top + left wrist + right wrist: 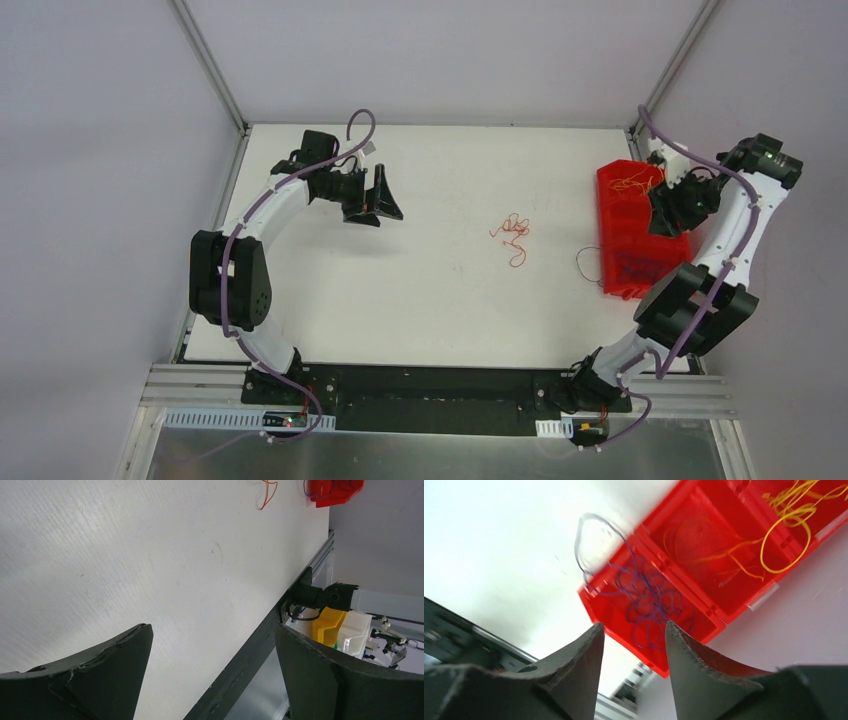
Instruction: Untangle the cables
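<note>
A small red cable tangle [513,236] lies loose on the white table [420,290] right of centre; its end also shows in the left wrist view as the red cable [267,492]. My left gripper [375,203] [212,627] hovers far left of it, open and empty. A red divided bin [633,240] [724,597] stands at the right edge. Orange-yellow cable [632,183] [785,527] fills its far compartment. Blue-purple cable [649,605] lies in the near one, with a loop [585,262] [591,535] spilling onto the table. My right gripper [668,212] [634,625] hangs over the bin, fingers apart, holding nothing.
The bin's walls and dividers rise right under the right gripper. A black rail [250,655] runs along the table's near edge, with yellow and white boxes [340,627] beyond it. Grey enclosure walls and metal corner posts [212,70] close in the back and sides.
</note>
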Controlling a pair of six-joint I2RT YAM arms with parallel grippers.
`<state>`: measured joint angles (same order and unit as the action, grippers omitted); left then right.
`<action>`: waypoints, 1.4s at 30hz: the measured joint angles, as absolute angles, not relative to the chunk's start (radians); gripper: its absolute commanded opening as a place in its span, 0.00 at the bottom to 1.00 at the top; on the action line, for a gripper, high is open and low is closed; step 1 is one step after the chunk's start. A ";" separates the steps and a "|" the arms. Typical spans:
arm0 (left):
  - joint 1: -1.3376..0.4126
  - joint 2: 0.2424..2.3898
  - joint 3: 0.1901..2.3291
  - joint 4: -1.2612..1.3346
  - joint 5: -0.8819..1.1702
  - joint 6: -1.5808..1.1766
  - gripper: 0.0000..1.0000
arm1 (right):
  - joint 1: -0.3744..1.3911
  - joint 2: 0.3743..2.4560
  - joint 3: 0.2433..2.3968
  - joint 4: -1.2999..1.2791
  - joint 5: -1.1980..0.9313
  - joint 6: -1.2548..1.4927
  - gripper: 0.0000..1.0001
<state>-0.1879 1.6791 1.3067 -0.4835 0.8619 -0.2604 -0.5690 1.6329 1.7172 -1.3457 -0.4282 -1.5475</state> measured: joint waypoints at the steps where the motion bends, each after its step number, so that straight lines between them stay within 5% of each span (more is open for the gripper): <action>1: -0.188 1.679 1.307 -0.484 0.862 -0.259 0.96 | -0.570 1.629 1.750 -1.361 -0.469 -1.494 0.55; 6: -0.189 1.679 1.317 -0.484 0.857 -0.234 0.96 | -0.588 1.583 1.808 -1.450 -0.677 -1.293 0.61; 11: -0.208 1.679 1.317 -0.484 0.847 -0.215 0.95 | -0.555 1.547 1.690 -1.465 -0.718 -1.173 0.55; 25: -0.292 1.679 1.291 -0.458 0.833 -0.224 0.95 | -0.183 1.499 1.113 -0.834 -0.323 -0.689 0.53; 42: -0.293 1.689 1.286 -0.367 0.873 -0.335 0.95 | -0.168 1.689 1.047 -0.545 -0.160 -0.518 0.45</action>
<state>-0.2928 1.6894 1.2858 -0.3668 0.8726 -0.3351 -0.1684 1.6886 1.0466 -0.5449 -0.1604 -0.5182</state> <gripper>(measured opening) 0.956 0.465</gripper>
